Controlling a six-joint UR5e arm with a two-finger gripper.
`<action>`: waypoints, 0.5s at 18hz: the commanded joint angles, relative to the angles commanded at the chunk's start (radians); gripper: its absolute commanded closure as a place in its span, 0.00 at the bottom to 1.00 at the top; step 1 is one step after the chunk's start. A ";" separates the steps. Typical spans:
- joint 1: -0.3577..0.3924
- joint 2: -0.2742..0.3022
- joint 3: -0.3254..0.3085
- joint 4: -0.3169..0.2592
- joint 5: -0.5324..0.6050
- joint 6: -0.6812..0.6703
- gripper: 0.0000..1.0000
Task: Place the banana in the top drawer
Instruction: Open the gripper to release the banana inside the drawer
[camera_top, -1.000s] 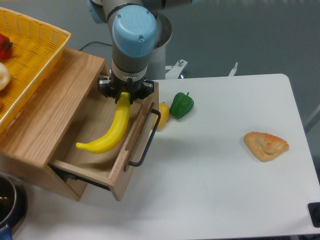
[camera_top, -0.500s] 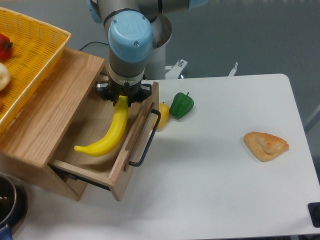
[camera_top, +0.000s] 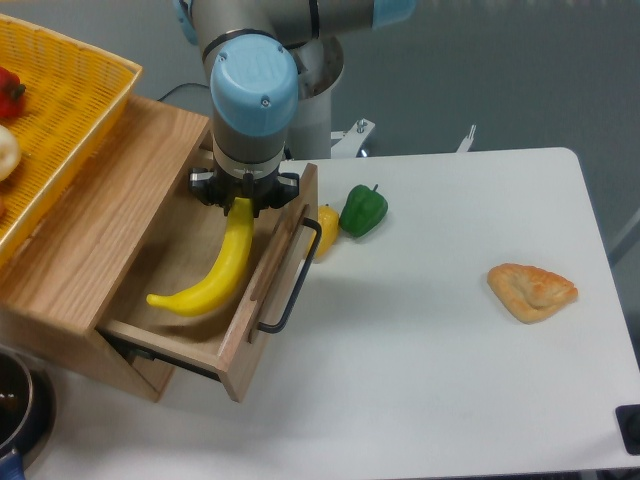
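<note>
The long yellow banana (camera_top: 218, 270) hangs inside the pulled-out top drawer (camera_top: 268, 290) of the oak cabinet, its far end pointing to the drawer's near left corner. My gripper (camera_top: 242, 200) is shut on the banana's upper end, right over the drawer's back right part. The fingers are visible below the blue-capped wrist. Whether the banana's lower end touches the drawer floor I cannot tell. The drawer's black bar handle (camera_top: 294, 280) faces the table.
A small yellow fruit (camera_top: 327, 228) and a green pepper (camera_top: 363, 210) lie just right of the drawer front. A pastry (camera_top: 532, 291) sits on the white table at the right. A yellow basket (camera_top: 60, 120) rests on the cabinet top. A dark pot (camera_top: 18, 405) is at the lower left.
The gripper with the banana has shifted slightly to the left, deeper over the drawer. The banana's free end moved left with it.
</note>
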 joint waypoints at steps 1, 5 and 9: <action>0.000 -0.002 -0.002 0.000 0.000 -0.002 0.52; -0.009 -0.003 -0.003 0.002 0.014 0.000 0.43; -0.012 -0.005 -0.002 0.000 0.020 0.000 0.42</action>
